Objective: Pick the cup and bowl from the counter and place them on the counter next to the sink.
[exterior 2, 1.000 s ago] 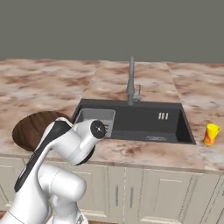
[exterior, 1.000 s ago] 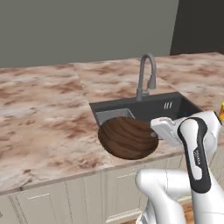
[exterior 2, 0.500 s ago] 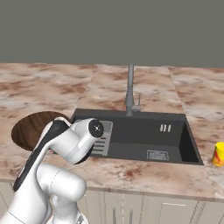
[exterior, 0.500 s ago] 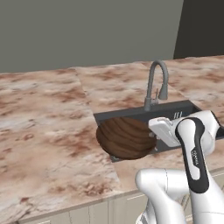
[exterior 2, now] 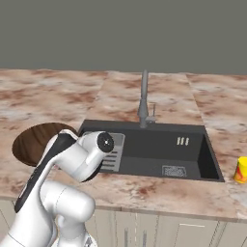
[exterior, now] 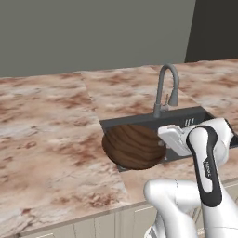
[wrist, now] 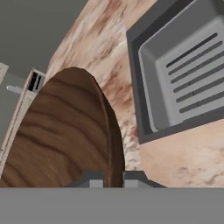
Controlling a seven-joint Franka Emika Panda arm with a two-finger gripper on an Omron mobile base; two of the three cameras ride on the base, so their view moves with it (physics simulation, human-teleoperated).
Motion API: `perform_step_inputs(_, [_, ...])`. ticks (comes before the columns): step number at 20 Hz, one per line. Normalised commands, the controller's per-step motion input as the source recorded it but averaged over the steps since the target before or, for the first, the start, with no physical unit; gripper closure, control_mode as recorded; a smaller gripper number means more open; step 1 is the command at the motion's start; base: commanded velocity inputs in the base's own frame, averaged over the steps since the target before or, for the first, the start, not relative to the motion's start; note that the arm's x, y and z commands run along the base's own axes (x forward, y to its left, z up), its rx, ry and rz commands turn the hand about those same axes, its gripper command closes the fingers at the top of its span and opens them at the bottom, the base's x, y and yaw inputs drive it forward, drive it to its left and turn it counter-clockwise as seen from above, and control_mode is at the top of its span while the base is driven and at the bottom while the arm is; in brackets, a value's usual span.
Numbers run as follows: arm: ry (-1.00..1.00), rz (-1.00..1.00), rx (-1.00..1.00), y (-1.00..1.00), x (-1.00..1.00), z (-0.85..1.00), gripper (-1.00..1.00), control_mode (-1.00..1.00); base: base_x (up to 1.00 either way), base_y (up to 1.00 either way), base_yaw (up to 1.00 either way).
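Note:
The dark brown wood-grain bowl (exterior: pixel 132 146) hangs tilted at the sink's left edge, its rim pinched by my gripper (wrist: pixel 109 180), which is shut on it. In the hand view the bowl (wrist: pixel 61 131) covers the lower left, with the counter (wrist: pixel 105 39) beneath. From the right base view the bowl (exterior 2: pixel 34 142) shows left of my arm, over the counter (exterior 2: pixel 48 101). Whether it touches the marble I cannot tell. The small yellow cup (exterior 2: pixel 241 170) stands on the counter to the right of the sink (exterior 2: pixel 159 149), far from the gripper.
A curved grey faucet (exterior: pixel 165 88) rises behind the dark basin (exterior: pixel 186 122). A ribbed grey insert (wrist: pixel 188 74) lies in the sink's left part. Wide marble counter (exterior: pixel 46 135) stretches left of the sink. The counter's front edge runs close below the bowl.
The whole picture has shifted, so the base has driven: sink and faucet sit further right in the left base view. The bowl stays in the shut gripper by the sink's left edge.

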Motion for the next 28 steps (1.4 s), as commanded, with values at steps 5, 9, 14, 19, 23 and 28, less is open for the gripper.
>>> perform_step_inputs(5, [0.09,0.0,-0.15,0.37,0.03,0.02,1.0,-1.0,0.0,0.0,0.0])
perform_step_inputs(9, [0.3,0.0,-0.26,0.48,0.11,0.02,1.0,-1.0,0.0,0.0,0.0])
perform_step_inputs(14, [0.13,0.0,-0.07,0.15,0.17,0.0,1.0,-1.0,0.0,0.0,0.0])
perform_step_inputs(19, [0.03,-0.05,0.0,0.34,0.45,0.0,1.0,-1.0,0.0,0.0,0.0])
perform_step_inputs(23, [0.06,-0.08,0.0,0.39,0.47,0.0,1.0,-1.0,0.0,0.0,0.0])
perform_step_inputs(28, [0.05,-0.08,0.0,0.37,0.4,-0.04,1.0,-1.0,0.0,0.0,0.0])
